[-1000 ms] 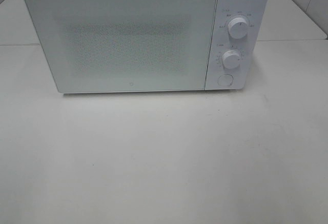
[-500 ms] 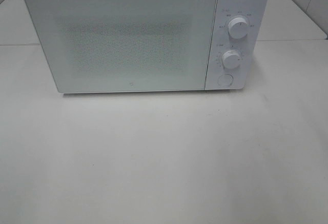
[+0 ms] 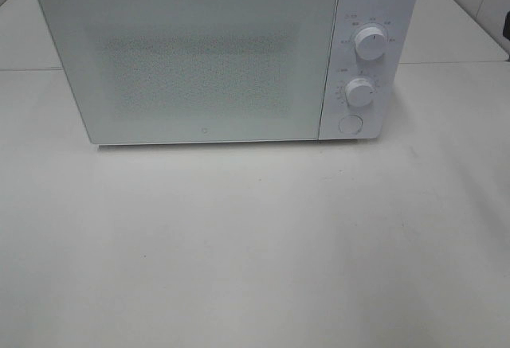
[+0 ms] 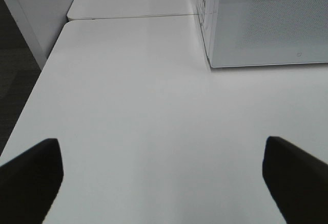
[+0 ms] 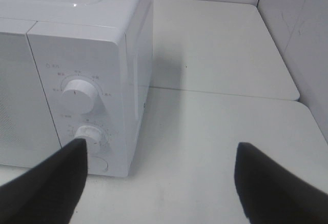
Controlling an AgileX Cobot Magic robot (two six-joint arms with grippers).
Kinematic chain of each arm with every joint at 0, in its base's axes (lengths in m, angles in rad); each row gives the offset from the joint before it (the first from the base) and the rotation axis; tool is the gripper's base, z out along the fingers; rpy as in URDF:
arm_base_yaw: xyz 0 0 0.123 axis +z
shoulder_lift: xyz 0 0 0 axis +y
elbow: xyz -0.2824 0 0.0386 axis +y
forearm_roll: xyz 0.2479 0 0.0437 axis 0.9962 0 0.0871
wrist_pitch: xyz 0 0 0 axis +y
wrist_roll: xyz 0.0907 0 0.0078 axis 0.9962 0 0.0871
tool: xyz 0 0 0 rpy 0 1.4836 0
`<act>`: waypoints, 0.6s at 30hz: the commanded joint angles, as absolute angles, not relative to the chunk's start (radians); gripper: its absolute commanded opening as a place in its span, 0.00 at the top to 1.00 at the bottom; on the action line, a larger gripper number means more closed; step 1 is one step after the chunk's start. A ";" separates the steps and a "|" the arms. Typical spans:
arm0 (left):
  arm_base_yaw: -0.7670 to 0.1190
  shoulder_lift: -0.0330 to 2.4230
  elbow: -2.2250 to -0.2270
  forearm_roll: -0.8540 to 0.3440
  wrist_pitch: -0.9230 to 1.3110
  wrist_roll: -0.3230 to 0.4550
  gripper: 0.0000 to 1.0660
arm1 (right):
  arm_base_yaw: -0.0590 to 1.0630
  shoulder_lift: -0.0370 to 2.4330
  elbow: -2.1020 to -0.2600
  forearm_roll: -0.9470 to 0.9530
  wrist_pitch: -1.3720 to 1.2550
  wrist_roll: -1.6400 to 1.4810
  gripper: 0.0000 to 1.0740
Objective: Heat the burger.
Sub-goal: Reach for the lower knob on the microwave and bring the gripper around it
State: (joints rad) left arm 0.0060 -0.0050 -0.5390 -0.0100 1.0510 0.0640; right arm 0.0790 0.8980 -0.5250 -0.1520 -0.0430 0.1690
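Note:
The burger is out of view in every frame. A white microwave (image 3: 191, 61) stands at the back of the table with its door shut; the speckled window shows nothing inside. My left gripper (image 4: 161, 183) hovers open over bare table, off the microwave's (image 4: 266, 24) left front corner, with nothing between its dark fingers (image 4: 28, 180). My right gripper (image 5: 159, 183) is open too and holds nothing, low beside the microwave's (image 5: 77, 55) control panel. Only a bit of my right gripper shows in the exterior high view.
On the control panel sit an upper knob (image 3: 371, 42), a lower knob (image 3: 360, 91) and a round button (image 3: 349, 123). The white table (image 3: 255, 244) spreads in front. A tiled wall (image 5: 302, 24) rises close on the right; the table's left edge (image 4: 31, 101) drops off.
A small dark patch has appeared at the right edge of the exterior high view. The microwave and table are as before.

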 commanded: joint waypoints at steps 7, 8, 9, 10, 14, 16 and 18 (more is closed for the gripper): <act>0.007 -0.020 -0.539 -0.014 1.036 0.060 0.08 | 0.076 1.083 -0.533 -0.165 -0.324 0.107 0.29; 0.007 -0.020 -0.539 -0.014 1.036 0.060 0.08 | 0.076 1.083 -0.533 -0.165 -0.324 0.107 0.29; 0.007 -0.020 -0.539 -0.014 1.036 0.060 0.08 | 0.076 1.105 -0.533 -0.161 -0.355 0.081 0.29; 0.007 -0.020 -0.539 -0.014 1.036 0.060 0.08 | 0.076 1.145 -0.533 -0.143 -0.399 0.036 0.29; 0.007 -0.020 -0.539 -0.014 1.036 0.060 0.08 | 0.076 1.195 -0.533 -0.076 -0.455 -0.014 0.29; 0.007 -0.020 -0.539 -0.014 1.036 0.060 0.08 | 0.076 1.226 -0.532 -0.042 -0.485 -0.043 0.29; 0.007 -0.020 -0.539 -0.014 1.036 0.060 0.08 | 0.081 1.259 -0.532 -0.010 -0.517 -0.077 0.29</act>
